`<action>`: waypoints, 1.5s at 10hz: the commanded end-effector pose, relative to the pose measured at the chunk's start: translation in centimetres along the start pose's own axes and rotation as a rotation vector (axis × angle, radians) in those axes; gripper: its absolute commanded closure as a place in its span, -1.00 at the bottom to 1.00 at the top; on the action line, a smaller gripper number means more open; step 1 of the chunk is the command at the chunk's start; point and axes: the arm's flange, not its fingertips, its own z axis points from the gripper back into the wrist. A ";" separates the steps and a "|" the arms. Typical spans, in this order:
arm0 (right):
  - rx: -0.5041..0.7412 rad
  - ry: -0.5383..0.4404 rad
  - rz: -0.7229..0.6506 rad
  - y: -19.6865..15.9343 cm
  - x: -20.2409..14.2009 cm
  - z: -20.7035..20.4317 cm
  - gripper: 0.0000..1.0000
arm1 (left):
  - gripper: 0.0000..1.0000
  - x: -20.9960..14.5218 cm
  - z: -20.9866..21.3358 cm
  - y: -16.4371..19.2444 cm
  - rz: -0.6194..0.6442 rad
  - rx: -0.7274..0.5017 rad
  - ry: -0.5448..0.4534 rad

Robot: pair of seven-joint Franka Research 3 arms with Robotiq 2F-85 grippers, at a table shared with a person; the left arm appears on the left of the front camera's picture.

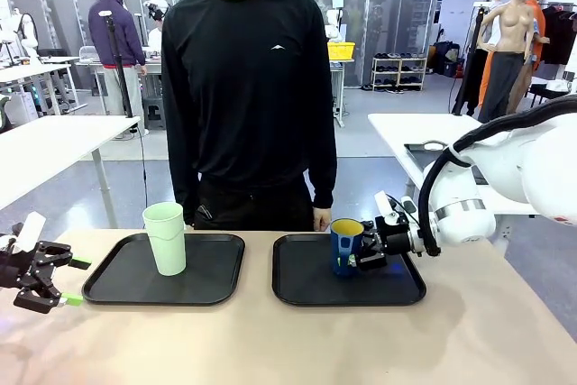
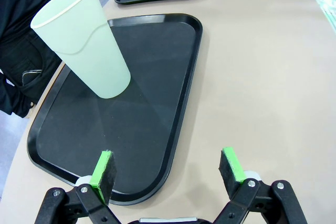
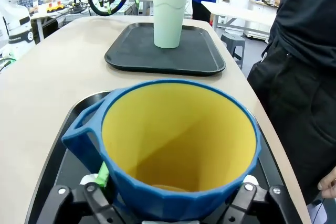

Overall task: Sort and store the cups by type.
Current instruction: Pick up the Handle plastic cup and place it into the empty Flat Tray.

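Observation:
A tall mint-green tumbler [image 1: 165, 238] [image 2: 84, 45] [image 3: 169, 17] stands upright on the left black tray [image 1: 216, 277] [image 2: 157, 77]. On the right black tray [image 1: 306, 288] [image 3: 58, 171] stands the dark blue cup [image 1: 346, 246] [image 3: 178, 145], yellow inside, its handle toward the picture's left in the right wrist view. My right gripper [image 1: 358, 254] [image 3: 176, 178] straddles this cup, fingers on both sides with the left green pad [image 3: 102, 174] just off the wall, so it reads as open. My left gripper [image 1: 77, 281] [image 2: 167, 167] hangs open at the table's left, just short of the left tray's near corner, holding nothing.
A person in black stands at the far edge between the trays, one hand [image 1: 322, 218] hanging near the right tray's back rim. Bare tabletop [image 1: 270, 340] runs along the front and right of the left tray [image 2: 262, 103].

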 end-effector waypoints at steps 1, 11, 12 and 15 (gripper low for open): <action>0.009 0.016 -0.001 -0.3 -0.1 0.1 -1.00 | -1.00 0.2 -0.1 0.0 -0.013 -0.003 0.008; 0.000 0.008 -0.046 1.7 -1.2 5.1 -1.00 | -1.00 0.2 -0.1 0.0 -0.013 -0.003 0.008; -0.006 0.010 -0.045 1.8 -1.3 5.8 -1.00 | -1.00 0.2 -0.1 0.0 -0.013 -0.003 0.008; -0.022 0.007 -0.039 1.1 -2.0 5.9 -1.00 | -1.00 0.2 -0.1 0.0 -0.013 -0.003 0.008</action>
